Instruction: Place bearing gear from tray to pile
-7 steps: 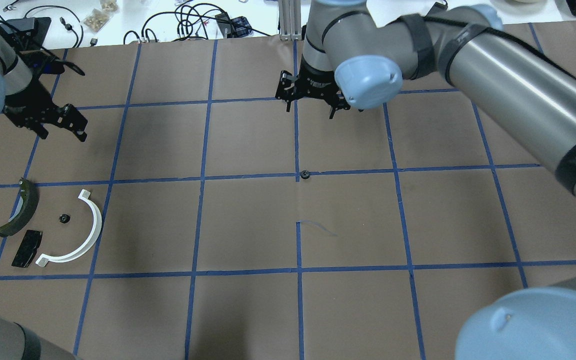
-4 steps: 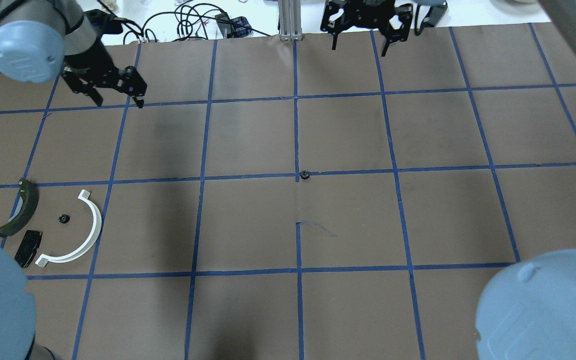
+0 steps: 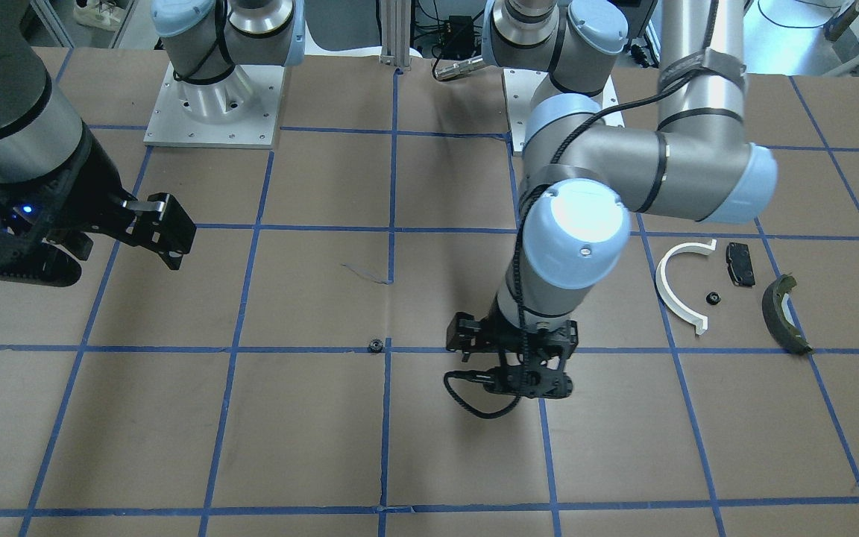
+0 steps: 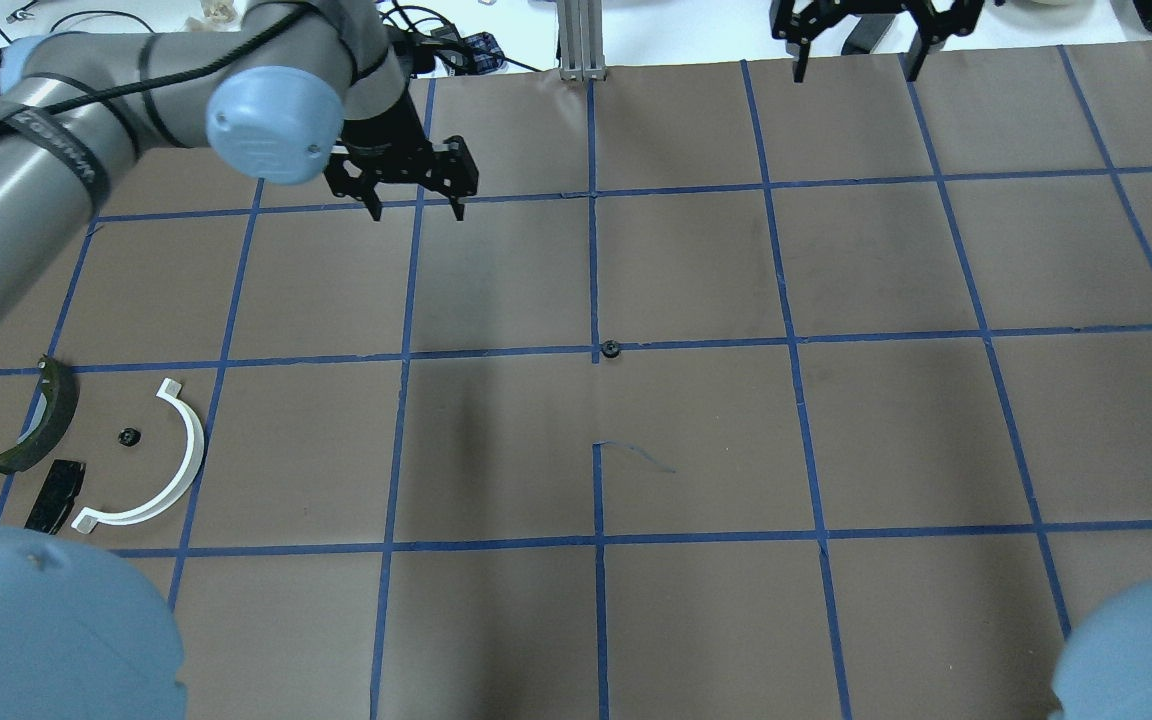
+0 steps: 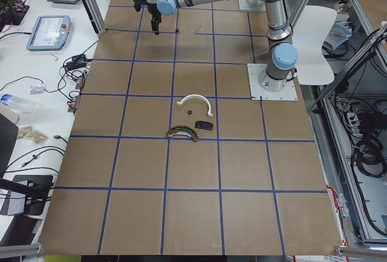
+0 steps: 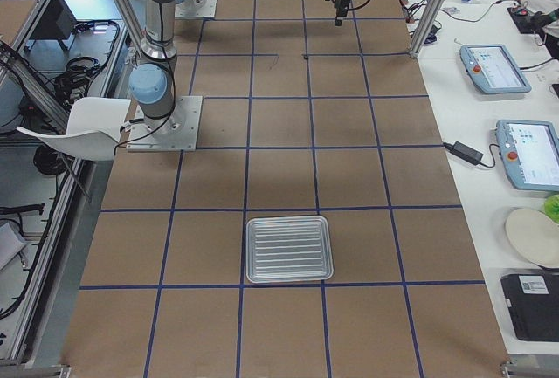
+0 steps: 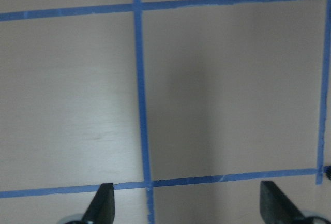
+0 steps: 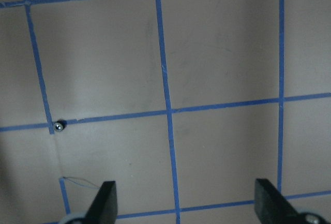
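Note:
A small black bearing gear (image 4: 611, 349) lies alone on a blue tape crossing at mid-table; it also shows in the front view (image 3: 375, 344) and the right wrist view (image 8: 58, 126). The pile at the left holds a white half-ring arc (image 4: 176, 470), a black pad (image 4: 54, 495), an olive curved shoe (image 4: 41, 420) and a second small black gear (image 4: 128, 436). My left gripper (image 4: 415, 212) is open and empty, far-left of the lone gear. My right gripper (image 4: 852, 72) is open and empty at the table's far edge. The silver tray (image 6: 289, 220) looks empty.
The table is brown paper with a blue tape grid. Cables and small items lie beyond the far edge (image 4: 366, 45). An aluminium post (image 4: 581, 40) stands at the far middle. My arms' blue elbow joints (image 4: 46, 630) cover the near corners of the overhead view.
My left gripper has swept from the far left towards the middle along the far side. My right gripper has pulled back from mid-table to the far edge. The gears have not moved.

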